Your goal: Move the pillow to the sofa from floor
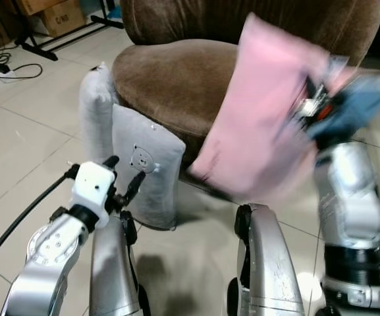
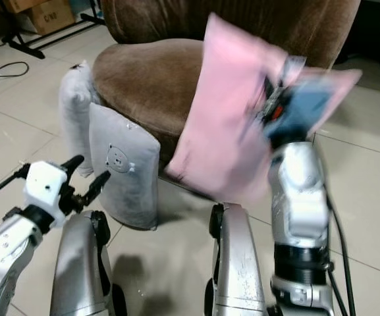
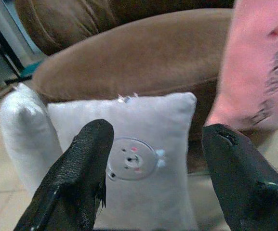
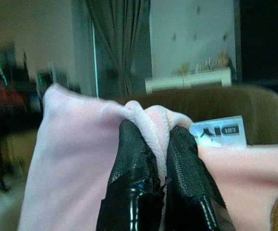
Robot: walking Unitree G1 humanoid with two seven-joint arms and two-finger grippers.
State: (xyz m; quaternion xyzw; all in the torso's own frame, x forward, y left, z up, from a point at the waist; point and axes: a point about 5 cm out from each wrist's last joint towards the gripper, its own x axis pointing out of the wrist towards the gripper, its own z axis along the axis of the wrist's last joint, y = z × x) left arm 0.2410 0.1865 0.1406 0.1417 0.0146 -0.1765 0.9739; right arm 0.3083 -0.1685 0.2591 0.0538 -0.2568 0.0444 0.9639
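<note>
Right gripper [image 4: 159, 144] clamping pink pillow [image 1: 255, 112] aloft, brown sofa [image 1: 176, 79] behind — grey pillows [image 1: 143, 164] leaning below

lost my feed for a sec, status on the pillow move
Right gripper shut on pink pillow, held up beside the brown sofa. Left gripper open, facing grey pillow on floor. Nothing in the way.

Home living room — brown sofa [image 1: 176, 79], curtains [image 4: 117, 43], tiled floor [image 1: 18, 151].
</note>
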